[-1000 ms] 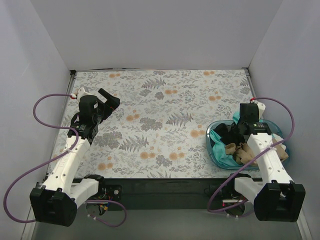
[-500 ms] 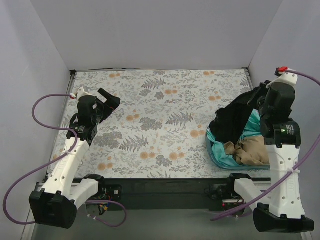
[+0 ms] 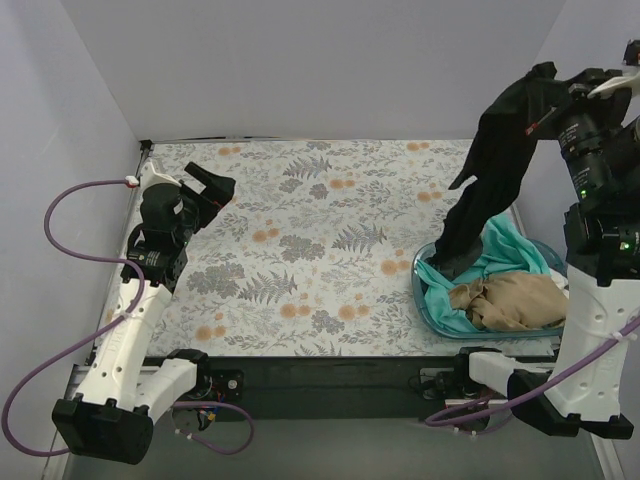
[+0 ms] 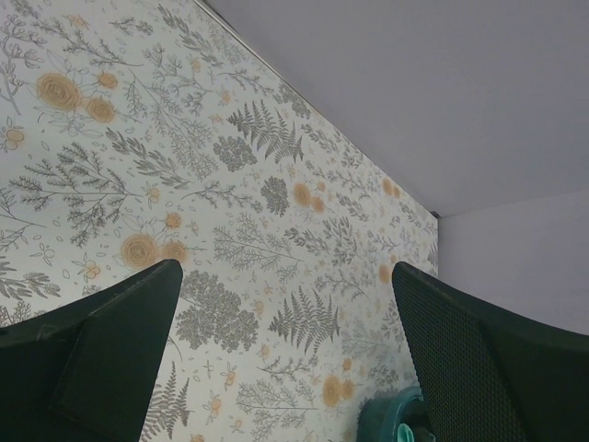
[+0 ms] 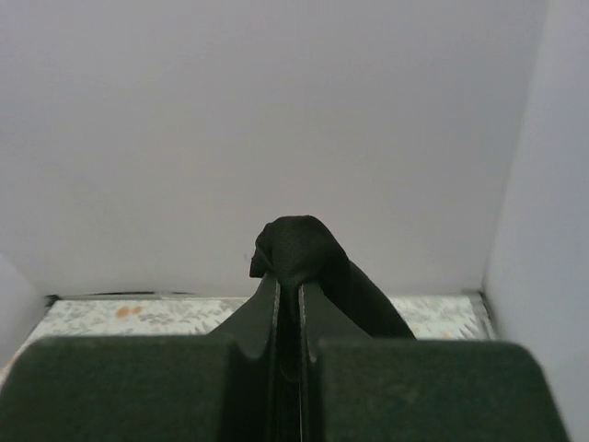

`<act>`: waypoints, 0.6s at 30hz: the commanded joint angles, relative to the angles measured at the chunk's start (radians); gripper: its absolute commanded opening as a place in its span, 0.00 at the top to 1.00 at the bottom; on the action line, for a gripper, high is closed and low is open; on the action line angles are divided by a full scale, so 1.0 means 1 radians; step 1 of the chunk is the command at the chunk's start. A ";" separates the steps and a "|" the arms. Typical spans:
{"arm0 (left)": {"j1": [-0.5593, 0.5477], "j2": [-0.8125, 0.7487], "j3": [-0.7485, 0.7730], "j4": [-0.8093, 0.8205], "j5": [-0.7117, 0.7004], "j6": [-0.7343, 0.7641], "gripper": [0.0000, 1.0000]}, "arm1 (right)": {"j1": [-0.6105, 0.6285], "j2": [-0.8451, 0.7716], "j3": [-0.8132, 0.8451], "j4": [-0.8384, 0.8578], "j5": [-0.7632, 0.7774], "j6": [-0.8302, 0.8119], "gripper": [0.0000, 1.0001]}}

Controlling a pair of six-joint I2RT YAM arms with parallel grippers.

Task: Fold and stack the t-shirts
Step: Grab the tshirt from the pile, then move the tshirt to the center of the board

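My right gripper [image 3: 541, 79] is raised high at the right and is shut on the black t-shirt [image 3: 492, 175], which hangs down with its lower end still at the blue tub [image 3: 422, 296]. In the right wrist view the black cloth [image 5: 304, 249] bunches out above the closed jaws. A teal t-shirt [image 3: 496, 252] and a tan t-shirt [image 3: 512, 301] lie crumpled in the tub. My left gripper [image 3: 216, 192] is open and empty above the table's far left; its fingers [image 4: 110, 359] frame the patterned table.
The table has a floral-patterned cover [image 3: 320, 230]. Grey walls close in the back and both sides. The tub's rim [image 4: 382, 419] shows at the bottom of the left wrist view.
My right gripper has risen from the tub, drawing the black t-shirt up until it hangs nearly full length. My left arm has shifted slightly left and up.
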 commanded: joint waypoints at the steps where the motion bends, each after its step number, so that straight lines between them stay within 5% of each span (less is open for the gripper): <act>1: 0.002 -0.018 0.049 -0.032 -0.022 0.004 0.02 | -0.003 0.092 0.061 0.197 -0.333 -0.003 0.99; 5: 0.002 -0.004 0.077 -0.070 -0.045 -0.031 0.02 | 0.035 0.245 0.093 0.355 -0.604 0.107 0.99; 12: 0.002 -0.027 0.063 -0.145 -0.060 -0.074 0.02 | 0.388 0.525 0.326 0.401 -0.385 -0.011 0.99; 18: 0.002 -0.055 0.085 -0.231 -0.148 -0.105 0.02 | 0.495 0.692 0.366 0.824 -0.424 0.135 0.99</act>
